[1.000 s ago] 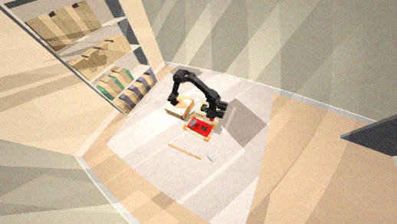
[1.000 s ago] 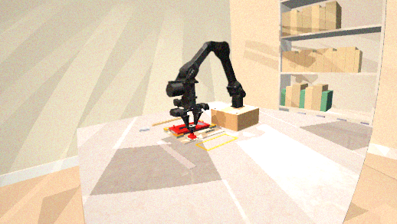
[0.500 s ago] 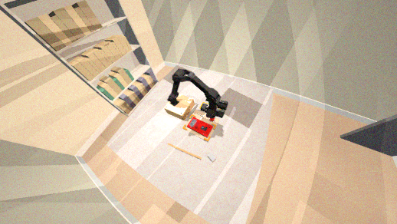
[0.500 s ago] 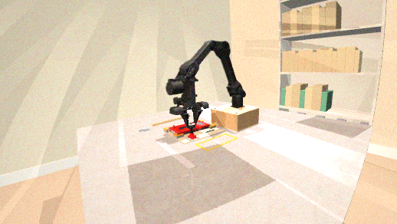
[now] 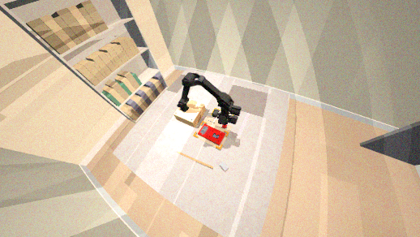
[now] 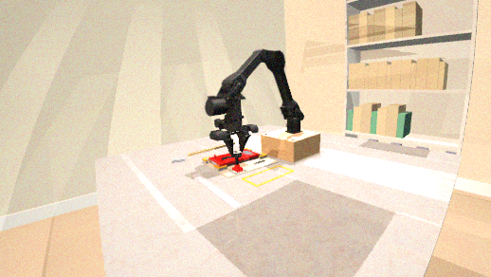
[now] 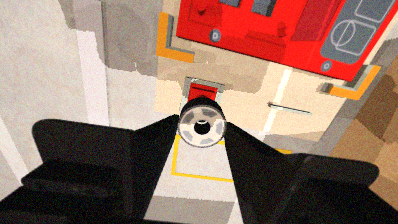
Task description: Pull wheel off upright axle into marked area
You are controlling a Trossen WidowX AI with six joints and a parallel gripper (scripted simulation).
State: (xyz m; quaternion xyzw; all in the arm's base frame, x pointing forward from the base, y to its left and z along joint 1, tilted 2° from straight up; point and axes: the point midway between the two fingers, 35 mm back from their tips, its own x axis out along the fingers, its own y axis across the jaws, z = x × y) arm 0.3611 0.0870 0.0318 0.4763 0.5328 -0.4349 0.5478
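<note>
Black rubber rims the small wheel [image 7: 202, 125], its pale face ringed by grey patches around 1 dark central hole. It sits between the claw's [image 6: 238, 151] [image 7: 202, 126] 2 fingertips, gripped, above the red block [image 6: 237, 169] [image 7: 202, 92]. Beyond that lies a red panel [image 5: 212, 135] [image 6: 233, 159] [image 7: 250, 37]; the yellow outline [image 6: 256, 184] [image 7: 202, 176] is nearby.

Flat red rectangular panel [image 5: 209, 136] [image 6: 227, 159] [image 7: 260, 47] inward from the edges of the pale grey worktop [image 5: 146, 162] [image 6: 147, 180] [image 7: 30, 65], thin orange stick [image 5: 196, 161] [image 6: 204, 151] and small flat grey piece [image 5: 224, 166] [image 6: 178, 160] nearby, tall pale shelf unit [image 5: 126, 22] [image 6: 412, 41] beyond one edge.
</note>
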